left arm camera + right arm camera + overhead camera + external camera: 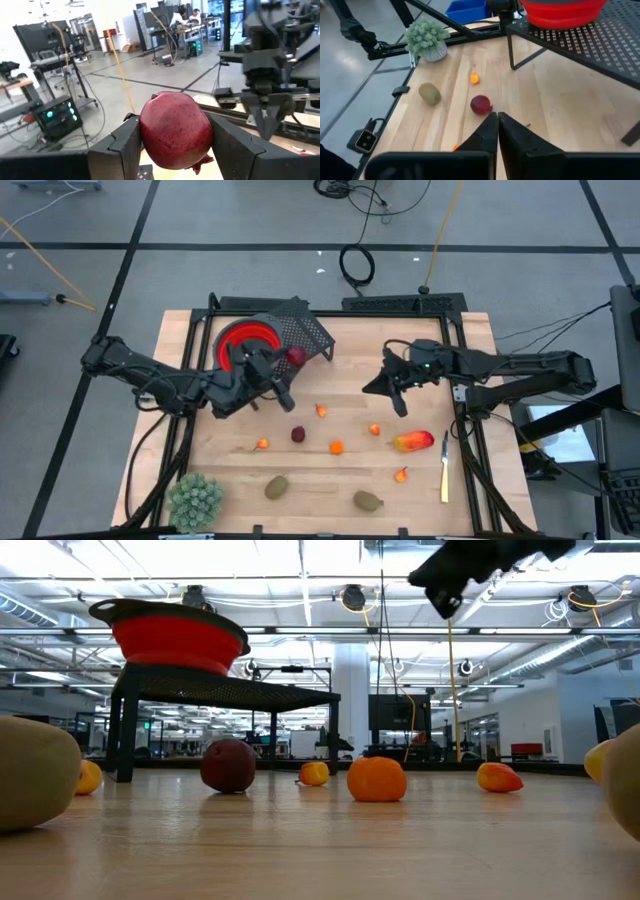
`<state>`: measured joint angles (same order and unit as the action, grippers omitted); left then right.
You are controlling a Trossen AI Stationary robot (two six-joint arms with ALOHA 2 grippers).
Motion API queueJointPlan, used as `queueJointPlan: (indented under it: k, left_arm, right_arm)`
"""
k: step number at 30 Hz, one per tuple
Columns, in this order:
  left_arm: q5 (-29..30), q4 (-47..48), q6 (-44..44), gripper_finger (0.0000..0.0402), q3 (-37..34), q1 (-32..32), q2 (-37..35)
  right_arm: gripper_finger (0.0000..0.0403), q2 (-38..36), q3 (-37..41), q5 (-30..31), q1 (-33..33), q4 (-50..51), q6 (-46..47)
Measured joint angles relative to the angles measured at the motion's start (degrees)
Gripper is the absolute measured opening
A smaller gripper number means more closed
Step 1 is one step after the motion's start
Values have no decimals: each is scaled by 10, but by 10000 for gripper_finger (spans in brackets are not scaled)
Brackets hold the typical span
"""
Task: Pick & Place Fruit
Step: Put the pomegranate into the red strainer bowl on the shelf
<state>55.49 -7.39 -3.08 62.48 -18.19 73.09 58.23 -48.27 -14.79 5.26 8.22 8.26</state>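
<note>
Pomegranate [175, 131], dark red, pinched in left tool [285, 380], raised beside red bowl [243, 342] on black mesh stand [310, 330] near table's far edge. Right tool [496, 131] pressed together, empty, hovering over table's right half. Other fruit scattered toward near edge: second dark red ball [298, 434], orange piece [336, 447]. Risk: release short of bowl rim, round fruit rolls off stand. Left wrist view shows grip itself; high view shows only position beside bowl.

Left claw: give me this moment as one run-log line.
left claw: shut on pomegranate, raised by red bowl | right claw: shut, empty, above table | other fruit on table
</note>
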Motion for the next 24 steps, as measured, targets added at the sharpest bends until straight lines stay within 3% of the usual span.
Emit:
queueJointPlan:
  k: [13,24]
  left_arm:
    - [33,-46,160,198,0,1,-1]
    - [67,-66,341,198,0,2,-2]
  right_arm:
    - [1,-181,118,71,0,-3,1]
    - [1,-263,175,105,0,-3,0]
